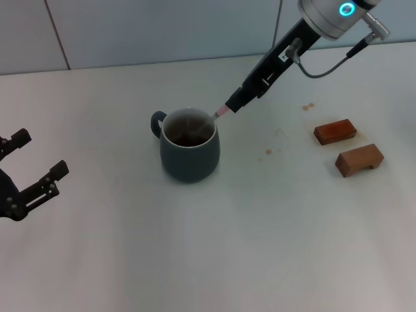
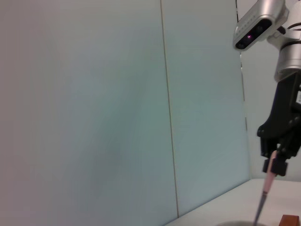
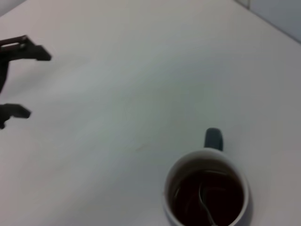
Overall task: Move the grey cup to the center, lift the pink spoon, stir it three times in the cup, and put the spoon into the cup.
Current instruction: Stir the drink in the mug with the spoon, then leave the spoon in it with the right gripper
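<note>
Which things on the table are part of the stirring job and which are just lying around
Part of the job:
grey cup, holding dark liquid
pink spoon, bowl down in the cup
right gripper, shut on the spoon's handle

Just lying about:
two brown wooden blocks to the cup's right
left gripper, open, off to the left

No text I can read from here, a small white label on the right arm (image 1: 284, 57) too small to make out, grey cup (image 1: 189, 153) unmarked

The pink spoon (image 1: 221, 113) bowl sits sunk in dark liquid; the grey cup (image 3: 205, 193) is cut off by the picture's edge.
</note>
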